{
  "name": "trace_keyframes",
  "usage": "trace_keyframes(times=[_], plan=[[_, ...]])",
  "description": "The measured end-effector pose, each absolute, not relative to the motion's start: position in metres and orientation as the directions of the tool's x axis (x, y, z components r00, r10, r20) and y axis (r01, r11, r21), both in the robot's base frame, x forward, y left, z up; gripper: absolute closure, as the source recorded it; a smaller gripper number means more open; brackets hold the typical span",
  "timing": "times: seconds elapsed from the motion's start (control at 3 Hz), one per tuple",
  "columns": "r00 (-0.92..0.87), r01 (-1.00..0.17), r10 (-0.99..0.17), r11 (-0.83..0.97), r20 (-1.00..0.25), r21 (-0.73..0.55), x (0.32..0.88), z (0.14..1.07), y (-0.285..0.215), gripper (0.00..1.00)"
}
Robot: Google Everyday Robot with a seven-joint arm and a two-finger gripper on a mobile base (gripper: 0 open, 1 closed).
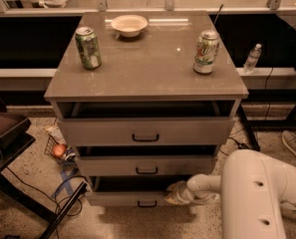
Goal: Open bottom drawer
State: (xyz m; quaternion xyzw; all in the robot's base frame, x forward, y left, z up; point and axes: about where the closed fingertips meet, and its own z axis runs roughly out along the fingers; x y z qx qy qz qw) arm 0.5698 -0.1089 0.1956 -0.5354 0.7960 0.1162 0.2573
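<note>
The bottom drawer [122, 198] is the lowest of the grey-beige cabinet's three drawers, with a slim front and a small black bar handle [147, 203]. It stands pulled out, with a dark gap above its front. My gripper [173, 193] is at the drawer's upper right edge, just right of the handle, reaching in from the white arm [257, 193] at the lower right. The two taller drawers above, the middle drawer [146, 165] and the top drawer [145, 132], also stand partly out.
On the cabinet top [142, 63] stand a green can [88, 47] at left, a white bowl [129, 25] at the back and a second can [206, 52] at right. A dark stand [8, 138] and cables [63, 188] lie left; a bottle [251, 58] stands right.
</note>
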Motion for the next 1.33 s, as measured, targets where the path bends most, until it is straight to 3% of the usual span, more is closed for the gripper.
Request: trace_keyframes(times=[0.67, 1.33], plan=[[-0.310, -0.906, -0.760, 0.417, -0.572, -0.063, 0.523, 0.200, -0.124, 1.00], [-0.310, -0.906, -0.758, 0.418, -0.574, -0.063, 0.522, 0.201, -0.124, 1.00]])
